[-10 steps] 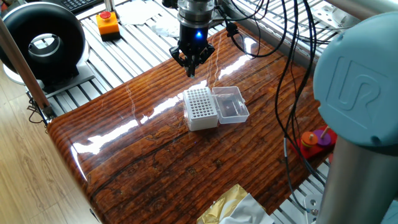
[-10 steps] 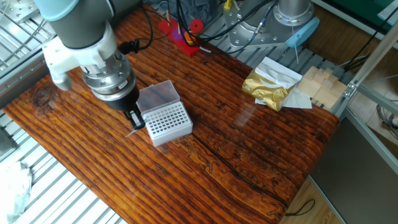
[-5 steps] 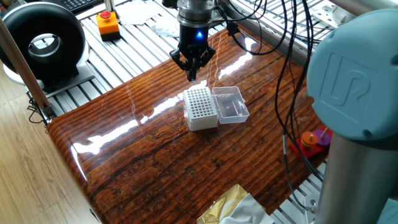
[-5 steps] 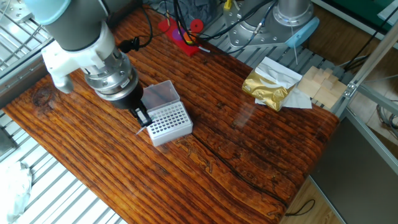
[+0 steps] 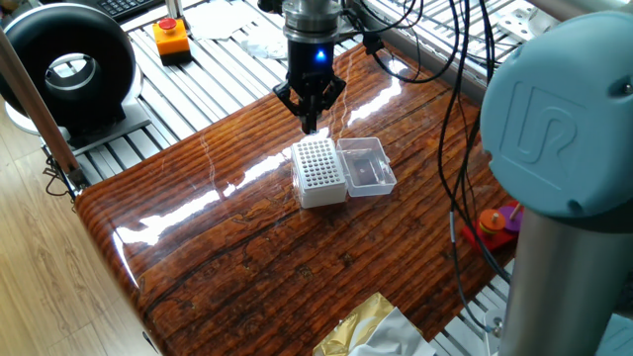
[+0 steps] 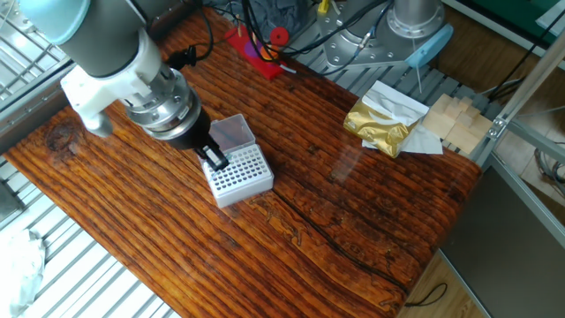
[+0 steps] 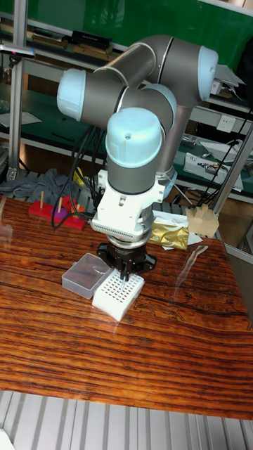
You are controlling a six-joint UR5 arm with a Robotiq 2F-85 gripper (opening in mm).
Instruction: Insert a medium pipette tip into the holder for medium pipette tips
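Claw (image 6: 214,160) has shifted since the earlier frames from beside the holder's near edge to directly above its hole grid, at frame centre-left in the other fixed view. Fingers are drawn narrow; the medium pipette tip can be made out held between them. The holder for medium pipette tips (image 5: 318,171) stands on the table (image 5: 247,247), its clear lid (image 5: 366,165) open alongside.

The medium pipette tip can be made out held in the gripper (image 6: 214,158). The gripper hides part of the holder's (image 6: 239,176) hole grid.
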